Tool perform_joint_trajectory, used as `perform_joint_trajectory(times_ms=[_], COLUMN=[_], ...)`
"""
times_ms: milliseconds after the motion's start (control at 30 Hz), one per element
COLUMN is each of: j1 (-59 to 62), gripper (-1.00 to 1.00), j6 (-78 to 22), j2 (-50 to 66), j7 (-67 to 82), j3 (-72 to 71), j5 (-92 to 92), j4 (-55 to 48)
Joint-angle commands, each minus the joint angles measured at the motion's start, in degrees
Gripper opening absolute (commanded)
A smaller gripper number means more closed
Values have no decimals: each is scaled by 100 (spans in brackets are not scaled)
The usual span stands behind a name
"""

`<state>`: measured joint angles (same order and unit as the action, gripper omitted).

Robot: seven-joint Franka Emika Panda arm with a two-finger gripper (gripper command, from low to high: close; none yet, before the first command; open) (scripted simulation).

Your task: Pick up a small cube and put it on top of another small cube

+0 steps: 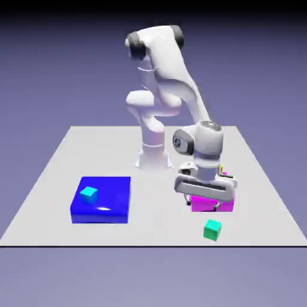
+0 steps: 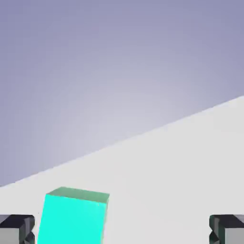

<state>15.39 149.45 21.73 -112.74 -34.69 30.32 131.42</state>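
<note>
The pale grey surface (image 1: 54,180) carries a flat blue block (image 1: 111,204) toward the exterior view's left, a magenta block (image 1: 207,205) toward its right, and a small teal-green cube (image 1: 212,230) near the front edge, just before the magenta block.

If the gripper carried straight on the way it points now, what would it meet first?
Probably the small teal-green cube, low between the open fingers though nearer one; beyond it only bare white table. Depth is unclear.
</note>
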Motion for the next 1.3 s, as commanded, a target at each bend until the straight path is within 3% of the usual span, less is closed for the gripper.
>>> perform_joint_trajectory(times_ms=[0,133,300,333,533,1267], j1=[57,189,-493,-493,134,-1982], gripper=[0,0,0,-100,-100,-100], j6=[-87,-289,286,286,-318,-1420], j2=[193,641,1559,1559,522,-4046], j7=[-250,-828,-1428,-1428,-704,4051], j3=[-123,-409,469,469,-380,695], j5=[108,357,1225,1225,249,-3910], j4=[-105,-348,-674,-674,-285,2161])
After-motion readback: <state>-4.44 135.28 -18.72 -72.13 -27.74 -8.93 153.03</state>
